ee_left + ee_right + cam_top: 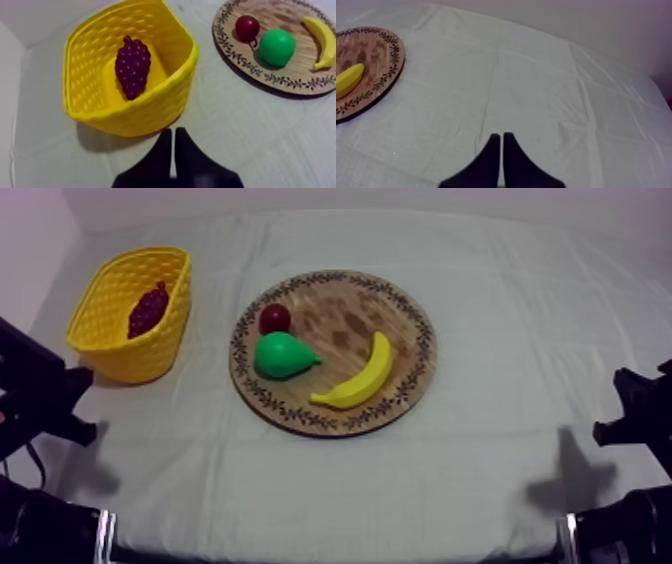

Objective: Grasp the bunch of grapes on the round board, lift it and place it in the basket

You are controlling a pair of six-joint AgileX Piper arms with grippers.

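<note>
The dark purple bunch of grapes (148, 309) (132, 67) lies inside the yellow basket (110, 338) (90, 107) at the table's left. The round wooden board (400, 318) (295, 75) in the middle carries a small red fruit (275, 317) (247, 27), a green pear (283, 355) (277, 46) and a banana (358, 376) (322, 40) (347, 80). My left gripper (173, 135) is shut on nothing, a short way in front of the basket's near wall. My right gripper (501, 139) is shut too, over bare cloth, well to the right of the board (381, 55).
My left arm (40, 393) sits low at the table's left edge and my right arm (640, 413) low at the right edge. The grey-white cloth (500, 448) stretches wrinkled between the board and the front edge.
</note>
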